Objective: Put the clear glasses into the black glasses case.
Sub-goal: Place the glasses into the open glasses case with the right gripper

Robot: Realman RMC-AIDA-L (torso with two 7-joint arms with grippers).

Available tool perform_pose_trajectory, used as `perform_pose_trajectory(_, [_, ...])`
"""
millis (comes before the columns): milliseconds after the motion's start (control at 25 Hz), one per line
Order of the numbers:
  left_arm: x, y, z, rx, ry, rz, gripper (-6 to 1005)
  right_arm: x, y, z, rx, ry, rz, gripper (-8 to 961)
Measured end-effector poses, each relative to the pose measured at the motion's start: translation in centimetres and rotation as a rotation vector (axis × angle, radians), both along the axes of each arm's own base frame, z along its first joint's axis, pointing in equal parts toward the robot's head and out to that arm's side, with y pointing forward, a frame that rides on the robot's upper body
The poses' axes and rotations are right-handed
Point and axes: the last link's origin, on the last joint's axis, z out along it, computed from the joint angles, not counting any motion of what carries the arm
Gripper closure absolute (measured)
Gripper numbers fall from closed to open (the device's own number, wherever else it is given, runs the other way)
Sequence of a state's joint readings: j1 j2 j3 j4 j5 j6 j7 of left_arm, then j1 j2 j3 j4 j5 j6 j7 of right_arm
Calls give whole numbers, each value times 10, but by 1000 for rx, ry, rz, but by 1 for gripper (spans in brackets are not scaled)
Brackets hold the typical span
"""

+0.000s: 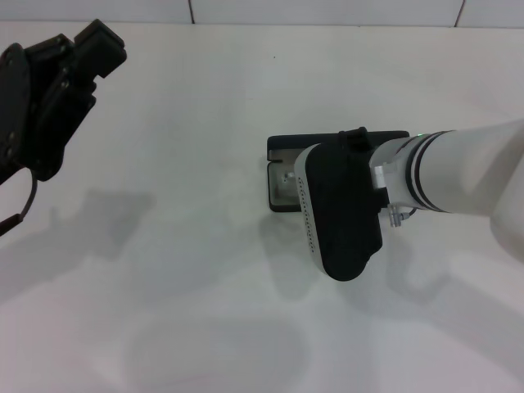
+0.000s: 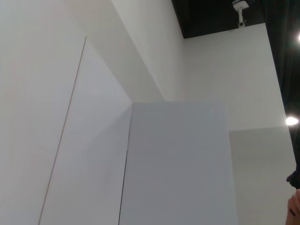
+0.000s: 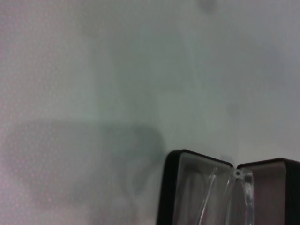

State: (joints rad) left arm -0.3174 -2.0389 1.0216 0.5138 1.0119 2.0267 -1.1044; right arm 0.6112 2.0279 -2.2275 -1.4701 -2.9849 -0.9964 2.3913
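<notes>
The black glasses case [image 1: 280, 176] lies open on the white table, right of centre, its grey lining showing. In the right wrist view the black glasses case [image 3: 176, 187] shows both halves, and the clear glasses [image 3: 241, 194] rest inside on the lining, one thin temple arm running across the tray. My right gripper [image 1: 342, 211] hangs directly over the case, and its black wrist housing hides most of the case in the head view. My left gripper [image 1: 57, 90] is raised at the far left, well away from the case.
The white tabletop [image 1: 180, 270] carries only shadows around the case. A tiled wall edge [image 1: 327, 12] runs along the back. The left wrist view shows white walls [image 2: 178, 164] and a dark ceiling.
</notes>
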Motion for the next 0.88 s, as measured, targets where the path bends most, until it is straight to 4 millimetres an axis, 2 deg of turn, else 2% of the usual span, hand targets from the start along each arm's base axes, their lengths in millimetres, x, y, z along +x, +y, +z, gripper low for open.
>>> perform_pose_trajectory(880, [-2, 0, -1, 8, -3, 10, 930, 2, 7, -5, -6, -17, 40, 797])
